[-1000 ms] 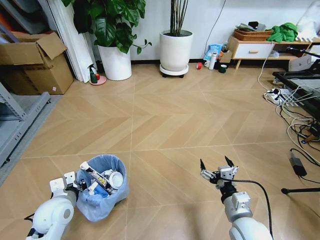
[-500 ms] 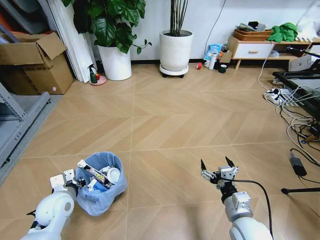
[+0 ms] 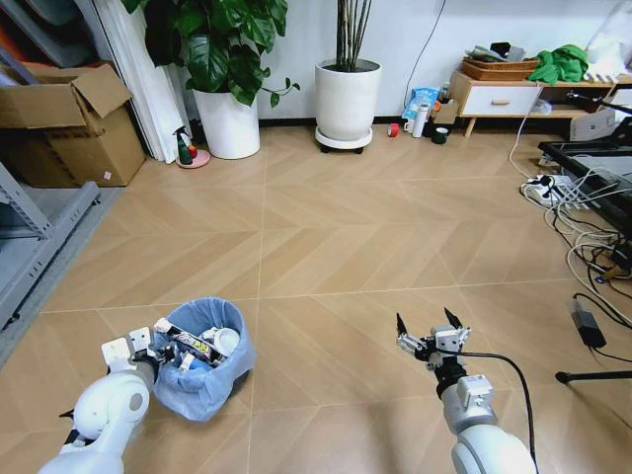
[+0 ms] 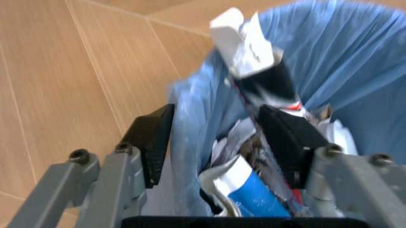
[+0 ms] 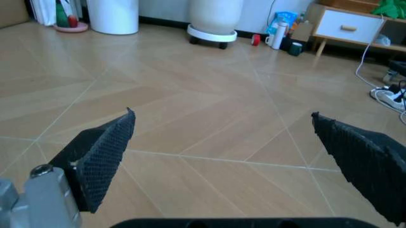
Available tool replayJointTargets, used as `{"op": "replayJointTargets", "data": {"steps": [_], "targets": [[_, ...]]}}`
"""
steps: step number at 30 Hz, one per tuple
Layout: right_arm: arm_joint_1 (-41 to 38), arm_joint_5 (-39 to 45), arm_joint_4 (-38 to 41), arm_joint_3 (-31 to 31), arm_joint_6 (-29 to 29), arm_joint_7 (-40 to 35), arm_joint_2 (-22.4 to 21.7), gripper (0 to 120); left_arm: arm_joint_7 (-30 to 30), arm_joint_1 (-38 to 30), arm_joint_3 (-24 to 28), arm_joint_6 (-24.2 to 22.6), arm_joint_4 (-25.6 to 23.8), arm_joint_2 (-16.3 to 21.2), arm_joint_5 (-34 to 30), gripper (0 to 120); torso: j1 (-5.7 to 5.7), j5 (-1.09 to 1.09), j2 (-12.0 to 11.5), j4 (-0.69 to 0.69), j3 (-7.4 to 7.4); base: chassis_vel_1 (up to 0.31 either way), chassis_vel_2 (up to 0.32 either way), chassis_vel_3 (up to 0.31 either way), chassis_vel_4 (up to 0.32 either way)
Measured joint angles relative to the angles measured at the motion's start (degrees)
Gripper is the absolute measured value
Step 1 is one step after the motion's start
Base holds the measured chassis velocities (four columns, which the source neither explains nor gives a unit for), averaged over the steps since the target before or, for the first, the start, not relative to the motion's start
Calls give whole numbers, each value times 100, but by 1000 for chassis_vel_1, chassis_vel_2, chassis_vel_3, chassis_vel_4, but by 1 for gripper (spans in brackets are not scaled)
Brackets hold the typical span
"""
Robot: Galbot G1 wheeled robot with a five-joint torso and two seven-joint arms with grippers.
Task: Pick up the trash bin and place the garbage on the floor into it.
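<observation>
On herringbone floor (image 3: 326,247), left gripper (image 3: 148,348) opening at trash bin (image 3: 205,380) rim; right gripper (image 3: 431,335) spread wide, w/ nothing held.

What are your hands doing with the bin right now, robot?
Left hand opening at trash bin rim. Right hand open, empty, above floor. Garbage inside bin. Nothing in the way.
</observation>
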State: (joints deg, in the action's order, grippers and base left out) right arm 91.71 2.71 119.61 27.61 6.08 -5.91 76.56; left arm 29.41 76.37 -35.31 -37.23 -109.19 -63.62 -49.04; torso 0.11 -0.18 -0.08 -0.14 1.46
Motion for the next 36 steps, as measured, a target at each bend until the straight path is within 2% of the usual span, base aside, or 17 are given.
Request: {"op": "replayJointTargets", "data": {"steps": [2, 3, 6, 8, 10, 11, 12, 15, 20, 24, 28, 33, 36], "targets": [[-13, 16, 10, 26, 7, -6, -1, 100, 22, 118, -90, 37, -177, 8, 22, 70, 0, 0, 0, 0, 0, 0, 0, 0, 0], [-13, 16, 10, 26, 7, -6, -1, 100, 22, 118, -90, 37, -177, 8, 22, 70, 0, 0, 0, 0, 0, 0, 0, 0, 0], [-48, 66, 55, 82, 63, -50, 17, 100, -58, 351, -270, 114, -450, 21, 101, 85, 0, 1, 0, 2, 0, 0, 0, 0, 0], [-61, 89, 77, 106, 86, -71, 31, 100, -126, 428, -326, 195, -532, 18, 166, 88, 0, 0, 0, 1, 0, 0, 0, 0, 0], [-82, 212, 183, 174, 208, -118, 75, 100, -454, 647, -466, 659, -769, -9, 553, 98, 0, 1, 0, 1, 0, 0, 0, 0, 0], [-75, 310, 258, 194, 275, -127, 89, 100, -616, 741, -503, 923, -853, -26, 823, 99, 0, 0, 0, 1, 0, 0, 0, 0, 0], [-75, 310, 258, 194, 275, -127, 89, 100, -616, 741, -503, 923, -853, -26, 823, 99, 0, 0, 0, 1, 0, 0, 0, 0, 0], [49, 639, 566, 271, 597, -108, 137, 100, -1221, 1048, -616, 1616, -1154, -149, 1757, 100, 0, 2, 0, 1, 0, 0, 0, 0, 0], [218, 725, 833, 374, 829, 50, 191, 100, -1638, 1349, -646, 2080, -1417, -379, 2389, 100, 0, -2, 0, 1, -1, 0, 0, 0, 0], [482, 503, 1024, 604, 888, 78, 381, 100, -2497, 1838, -920, 2831, -1598, -721, 3221, 100, -1, 0, 0, 1, -1, 0, 0, 0, 0], [718, 250, 1159, 788, 599, 182, 686, 100, -2843, 2199, -1133, 2972, -1889, -967, 3183, 100, 0, 0, 0, 1, -1, 0, 0, 0, 0], [1001, -45, 1357, 770, 297, 364, 1022, 100, -2964, 2443, -1220, 2957, -2102, -1123, 3111, 100, -1, -1, 0, 1, -1, 0, 0, 0, 0], [1219, -309, 1616, 617, 226, 396, 1411, 100, -2889, 2504, -1172, 2846, -2312, -1176, 2916, 100, -1, -1, 0, 1, -1, 0, 0, 0, 0]]}}
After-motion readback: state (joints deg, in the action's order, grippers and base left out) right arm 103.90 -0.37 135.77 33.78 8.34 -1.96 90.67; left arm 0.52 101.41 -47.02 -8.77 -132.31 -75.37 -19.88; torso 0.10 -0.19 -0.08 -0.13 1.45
